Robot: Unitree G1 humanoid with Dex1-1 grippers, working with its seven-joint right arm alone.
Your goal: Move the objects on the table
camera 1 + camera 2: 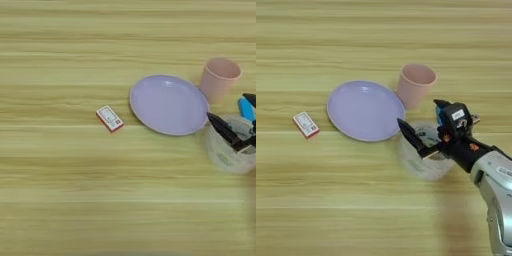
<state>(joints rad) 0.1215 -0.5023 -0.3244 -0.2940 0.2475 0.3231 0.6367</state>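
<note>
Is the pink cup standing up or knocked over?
Standing up. The pink cup sits on its base on the table, and its round open mouth faces up, beside the purple plate.

Looks like a robot lab test bench to me, not anybody's home — the whole view is one bare light wooden table [356, 210] with striped grain, no room or furniture visible past it. What's on it reads like a manipulation-demo kit: a lilac plastic plate [365, 110], a pale pink cup [416, 84], a clear tape roll [423, 162], a small red-and-white box [306, 124]. The silver robot arm [497, 187] reaching in pretty much settles it — can't say more.
</note>
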